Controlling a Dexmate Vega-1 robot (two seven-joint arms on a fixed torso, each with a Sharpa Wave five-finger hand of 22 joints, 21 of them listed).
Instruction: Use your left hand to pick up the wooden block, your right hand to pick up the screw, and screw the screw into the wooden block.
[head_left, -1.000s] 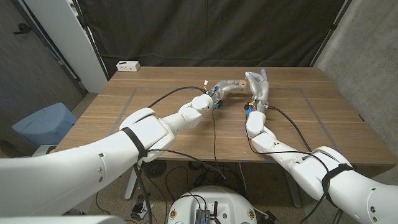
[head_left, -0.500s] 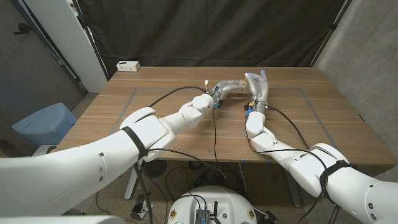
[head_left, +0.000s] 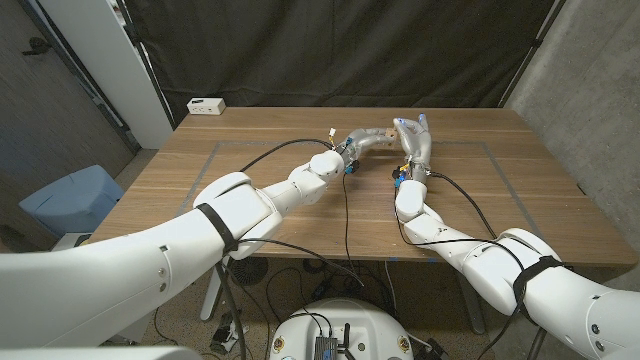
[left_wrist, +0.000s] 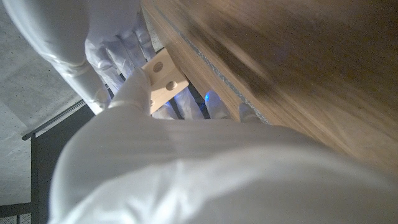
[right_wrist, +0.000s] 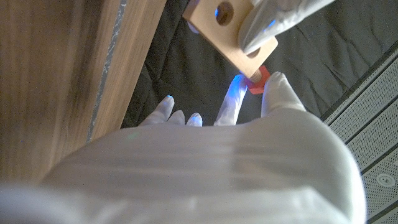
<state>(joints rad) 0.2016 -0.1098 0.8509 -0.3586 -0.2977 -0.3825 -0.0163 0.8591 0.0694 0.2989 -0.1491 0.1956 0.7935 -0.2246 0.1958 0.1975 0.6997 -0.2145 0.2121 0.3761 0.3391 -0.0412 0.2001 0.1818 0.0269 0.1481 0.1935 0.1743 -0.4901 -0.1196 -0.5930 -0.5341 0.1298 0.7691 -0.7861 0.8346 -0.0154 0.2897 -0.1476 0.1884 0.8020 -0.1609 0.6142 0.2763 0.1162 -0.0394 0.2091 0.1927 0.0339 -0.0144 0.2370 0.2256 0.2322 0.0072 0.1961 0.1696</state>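
Above the far middle of the table, my left hand (head_left: 362, 141) grips the light wooden block (head_left: 384, 132). The left wrist view shows two round holes in the block (left_wrist: 163, 78), with my fingers (left_wrist: 134, 87) wrapped over its near end. My right hand (head_left: 414, 136) stands upright right beside the block, palm toward it. In the right wrist view the red screw (right_wrist: 257, 80) is pinched between my right fingertips (right_wrist: 231, 99) and touches the block's (right_wrist: 231, 38) lower edge. A left-hand finger (right_wrist: 273, 17) lies across the block's face.
A small white box (head_left: 206, 105) sits at the table's far left corner. The wooden table (head_left: 260, 160) has grey tape lines marking a rectangle. A black curtain hangs behind it. Cables run along both forearms.
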